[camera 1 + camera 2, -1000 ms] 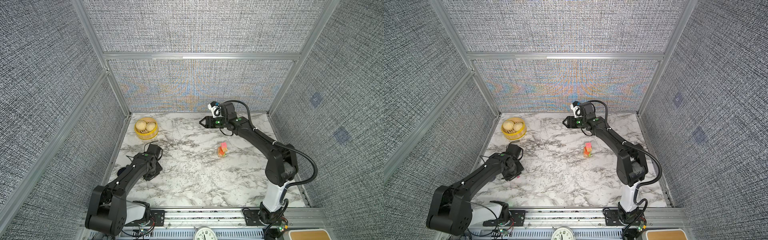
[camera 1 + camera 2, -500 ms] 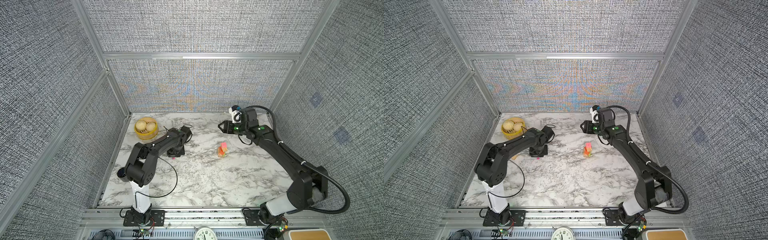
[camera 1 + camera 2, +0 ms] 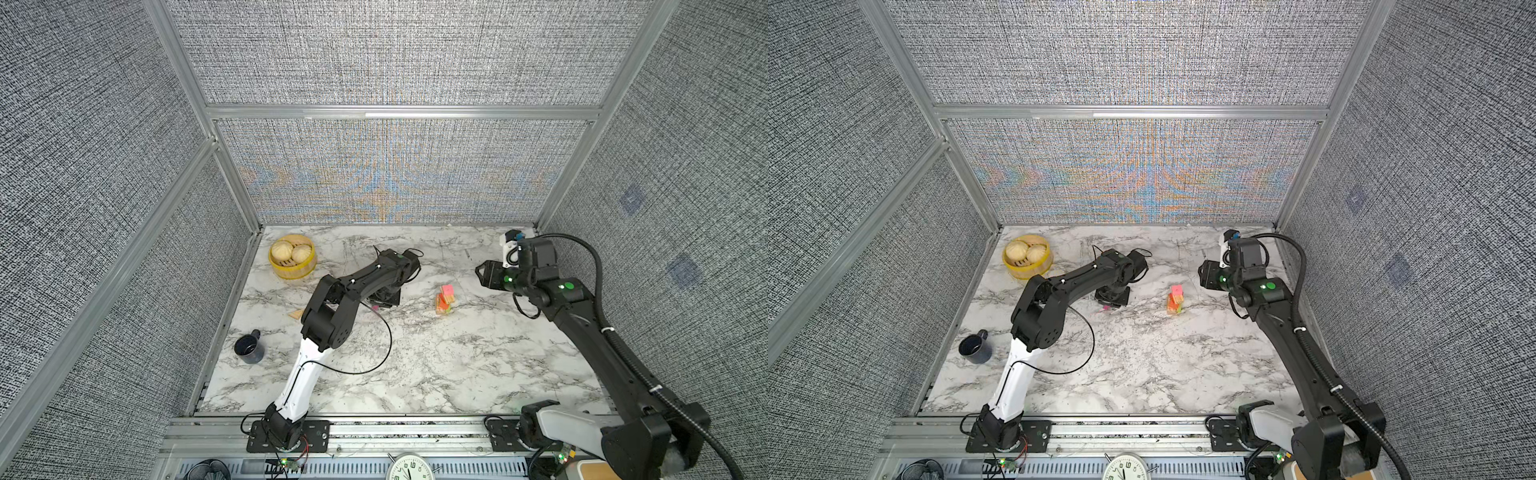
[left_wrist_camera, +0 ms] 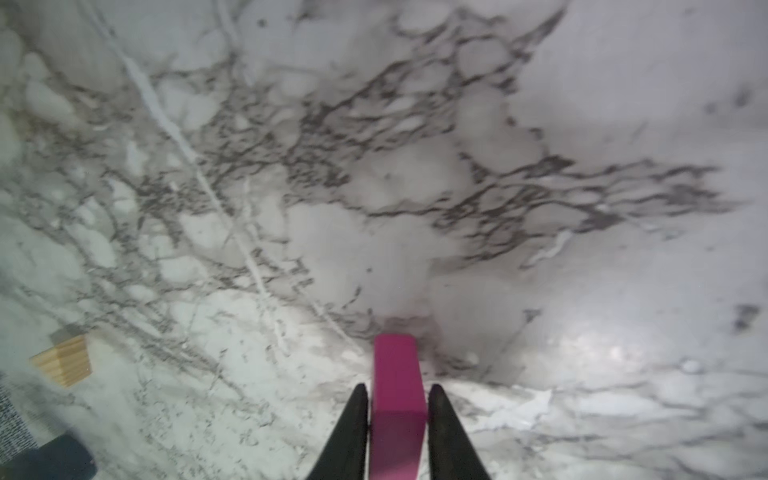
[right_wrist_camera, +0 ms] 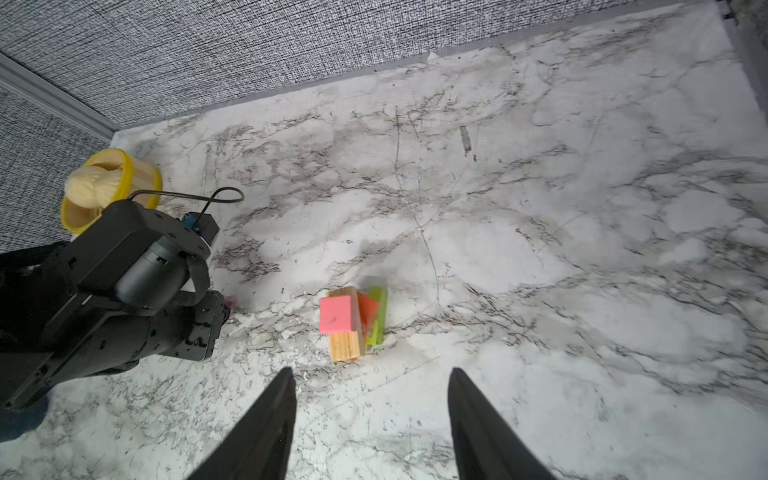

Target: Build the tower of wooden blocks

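The tower (image 3: 444,298) (image 3: 1176,299) stands right of centre. In the right wrist view it (image 5: 353,322) is a pink cube on tan, orange and lime-green pieces. A magenta block (image 4: 395,365) lies on the marble. My left gripper (image 4: 399,388) (image 3: 377,305) straddles it, open, with a thin gap on each side. A tan wood wedge (image 3: 297,314) (image 4: 64,359) lies to the left of it. My right gripper (image 5: 370,370) (image 3: 480,273) hangs open and empty, above the table to the right of the tower.
A yellow steamer with buns (image 3: 293,262) sits at the back left. A dark mug (image 3: 249,349) stands by the left edge. The left arm's black cable (image 3: 374,357) loops over the marble. Grey walls close in the back and both sides.
The left arm swung from the front left to the middle, and its jaws now stand slightly apart around the magenta block. The right arm drew back from rear centre toward the right wall.
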Robot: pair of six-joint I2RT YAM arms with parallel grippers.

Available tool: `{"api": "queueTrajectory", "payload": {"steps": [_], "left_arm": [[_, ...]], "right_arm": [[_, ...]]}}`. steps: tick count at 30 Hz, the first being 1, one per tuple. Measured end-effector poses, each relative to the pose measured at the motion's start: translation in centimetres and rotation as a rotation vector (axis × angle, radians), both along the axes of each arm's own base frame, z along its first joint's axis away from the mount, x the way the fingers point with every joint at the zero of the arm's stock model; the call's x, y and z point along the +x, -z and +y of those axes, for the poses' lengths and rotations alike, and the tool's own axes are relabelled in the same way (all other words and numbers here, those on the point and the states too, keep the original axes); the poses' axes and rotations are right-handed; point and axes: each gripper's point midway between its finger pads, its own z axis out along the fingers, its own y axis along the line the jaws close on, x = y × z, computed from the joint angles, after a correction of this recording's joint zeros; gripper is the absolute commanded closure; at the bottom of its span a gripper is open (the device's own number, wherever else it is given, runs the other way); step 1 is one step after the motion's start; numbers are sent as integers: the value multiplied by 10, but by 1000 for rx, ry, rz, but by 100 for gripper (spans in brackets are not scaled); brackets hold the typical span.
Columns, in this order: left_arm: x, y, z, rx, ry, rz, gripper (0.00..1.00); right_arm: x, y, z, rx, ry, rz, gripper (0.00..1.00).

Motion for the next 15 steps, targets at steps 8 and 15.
{"api": "queueTrajectory", "payload": {"steps": [8, 15], "left_arm": [[-7, -9, -23, -41, 42, 10, 48], [-14, -57, -16, -108, 40, -62, 33]], "right_arm": [[-7, -1, -6, -16, 8, 15, 39], [-3, -10, 1, -20, -21, 29, 38]]}}
